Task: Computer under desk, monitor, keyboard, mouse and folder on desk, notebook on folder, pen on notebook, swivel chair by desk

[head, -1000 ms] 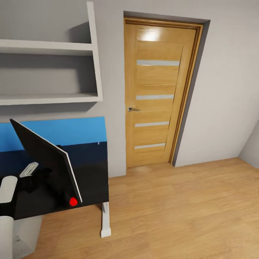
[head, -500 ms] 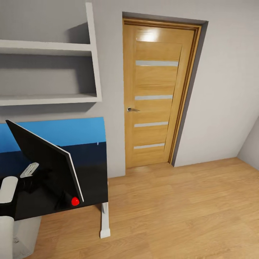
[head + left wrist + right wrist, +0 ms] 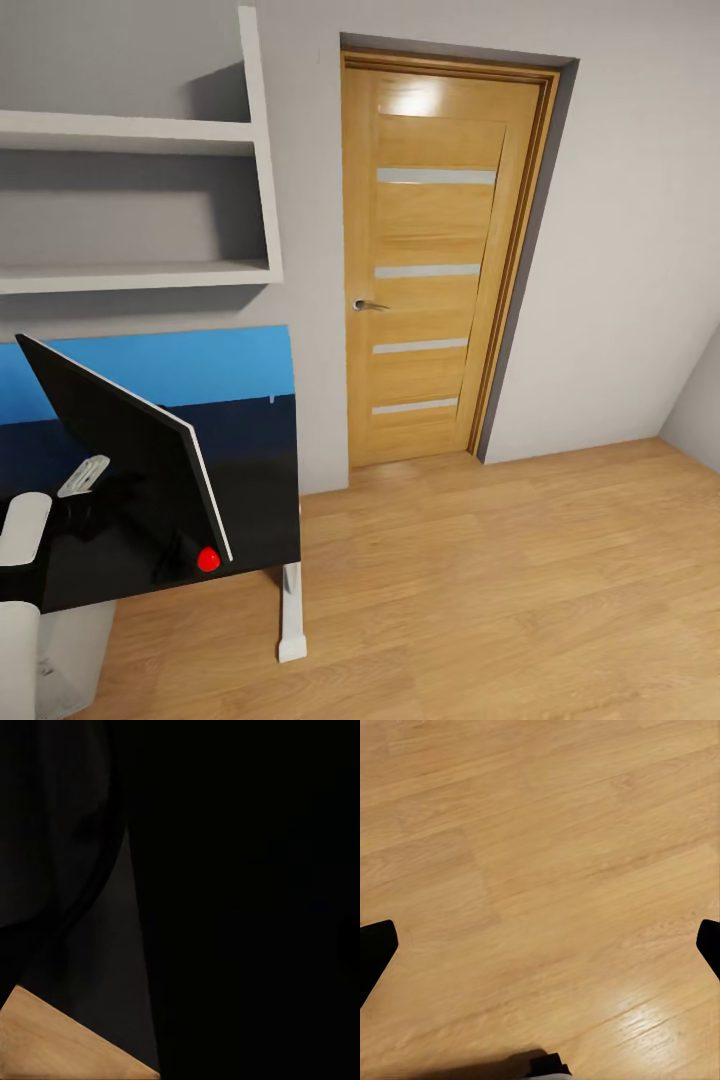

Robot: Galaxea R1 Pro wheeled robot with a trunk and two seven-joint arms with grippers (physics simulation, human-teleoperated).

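Since half a second ago, almost nothing has been changed in the head view; since one second ago the whole picture has been shifted a little, so the camera was moved, and the monitor was turned a little too.

The wide thin black monitor with a white back and a red dot at its lower corner [image 3: 125, 455] is seen tilted on the shiny black desk top [image 3: 255, 520], close to the desk's right edge. The left gripper [image 3: 95, 500] is pressed close behind the monitor, but whether it is open or closed cannot be told; the left wrist view is nearly all dark. A light silver-grey computer tower [image 3: 60, 650] is seen under the desk, beside the white desk leg [image 3: 292, 615].

Two white wall shelves [image 3: 140, 270] are fixed above the blue back panel [image 3: 200, 365]. Nothing can be made out on them.

Right of the desk edge, a wide stretch of light wooden floor [image 3: 500, 580] is seen up to the oak door [image 3: 440, 260]. The right gripper [image 3: 540, 945] is held wide open over the wooden floor.
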